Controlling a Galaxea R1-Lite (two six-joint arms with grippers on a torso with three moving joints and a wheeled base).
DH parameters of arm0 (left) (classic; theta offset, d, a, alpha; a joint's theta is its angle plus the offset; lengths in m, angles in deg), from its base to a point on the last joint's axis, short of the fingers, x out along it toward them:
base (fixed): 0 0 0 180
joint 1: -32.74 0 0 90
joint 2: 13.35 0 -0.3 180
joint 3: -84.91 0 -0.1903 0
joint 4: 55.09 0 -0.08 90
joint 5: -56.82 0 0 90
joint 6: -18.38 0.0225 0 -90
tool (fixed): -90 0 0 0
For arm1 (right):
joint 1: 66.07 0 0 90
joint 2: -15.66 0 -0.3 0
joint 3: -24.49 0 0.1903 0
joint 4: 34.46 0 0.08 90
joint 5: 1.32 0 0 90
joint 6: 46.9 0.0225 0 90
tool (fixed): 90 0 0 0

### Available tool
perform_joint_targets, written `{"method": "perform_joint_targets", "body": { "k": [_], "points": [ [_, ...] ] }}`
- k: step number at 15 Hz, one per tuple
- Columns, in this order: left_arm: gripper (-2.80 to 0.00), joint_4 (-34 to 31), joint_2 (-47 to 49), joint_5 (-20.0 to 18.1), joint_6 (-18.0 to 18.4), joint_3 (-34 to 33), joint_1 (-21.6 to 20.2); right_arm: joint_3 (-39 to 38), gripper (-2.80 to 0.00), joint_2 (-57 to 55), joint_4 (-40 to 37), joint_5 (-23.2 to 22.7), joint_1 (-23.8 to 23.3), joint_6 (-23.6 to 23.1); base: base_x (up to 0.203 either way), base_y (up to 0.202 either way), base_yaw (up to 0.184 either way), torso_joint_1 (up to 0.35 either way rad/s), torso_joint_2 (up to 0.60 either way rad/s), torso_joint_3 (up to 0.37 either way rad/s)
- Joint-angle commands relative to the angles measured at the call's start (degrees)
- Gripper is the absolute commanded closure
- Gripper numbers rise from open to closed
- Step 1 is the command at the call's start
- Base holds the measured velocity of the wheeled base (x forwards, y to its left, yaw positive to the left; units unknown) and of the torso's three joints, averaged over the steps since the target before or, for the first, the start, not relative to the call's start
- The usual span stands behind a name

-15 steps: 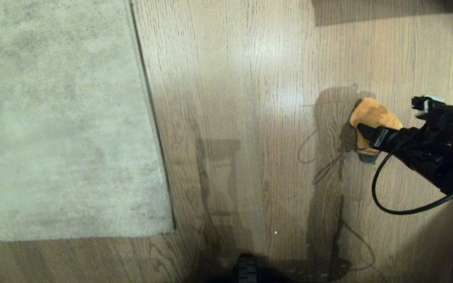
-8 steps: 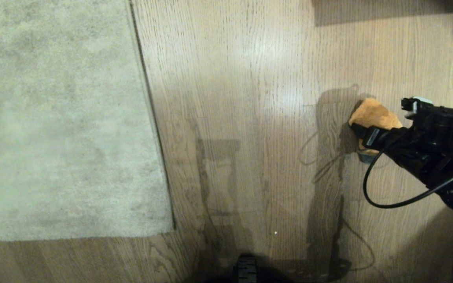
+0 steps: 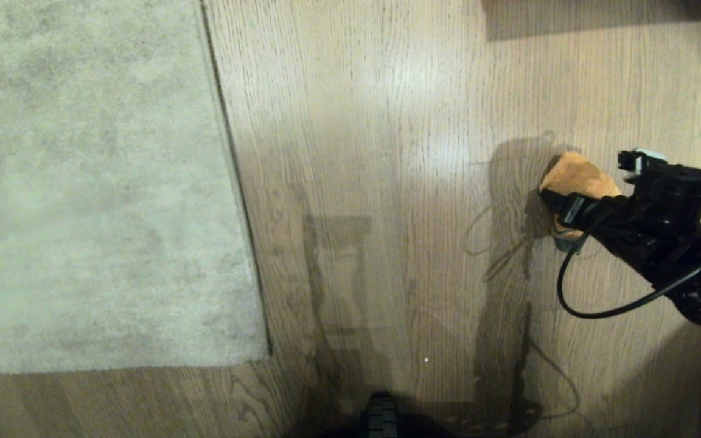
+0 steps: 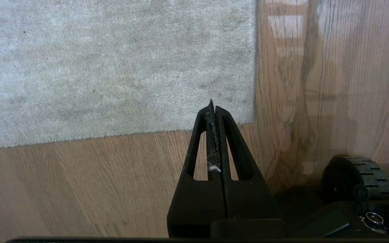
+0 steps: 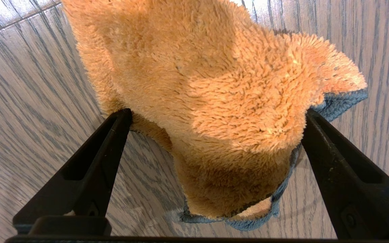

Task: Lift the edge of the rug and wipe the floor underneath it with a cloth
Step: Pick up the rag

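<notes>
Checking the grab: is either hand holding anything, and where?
Nothing is held. The open right hand straddles the cloth on the floor; the left hand is shut and empty.

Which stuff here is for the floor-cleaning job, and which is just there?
For the job:
- rug edge
- floor
- cloth
- right gripper, open around the cloth
- left gripper, shut, parked

Just there:
- black cable
- robot's wheel

The rug (image 3: pixel 95 182) runs off the head view's left and top edges. The right hand (image 3: pixel 554 213) hides part of the cloth (image 3: pixel 575 173); the arm is cut off at right.
</notes>
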Motion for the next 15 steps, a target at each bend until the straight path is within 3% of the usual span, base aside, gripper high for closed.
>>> {"method": "perform_joint_targets", "body": {
  "k": [1, 15],
  "points": [
    [0.0, 0.0, 0.0, 0.0, 0.0, 0.0, 0.0, -0.2, -2.8, 0.4, 0.3, 0.1, 0.1, 0.1, 0.0, 0.0, 0.0, 0.0, 0.0, 0.0],
    [0.0, 0.0, 0.0, 0.0, 0.0, 0.0, 0.0, -0.5, -2.8, 0.6, 0.3, 0.2, -0.4, -0.2, 0.0, 0.0, 0.0, 0.0, 0.0, 0.0]
  ]
}}
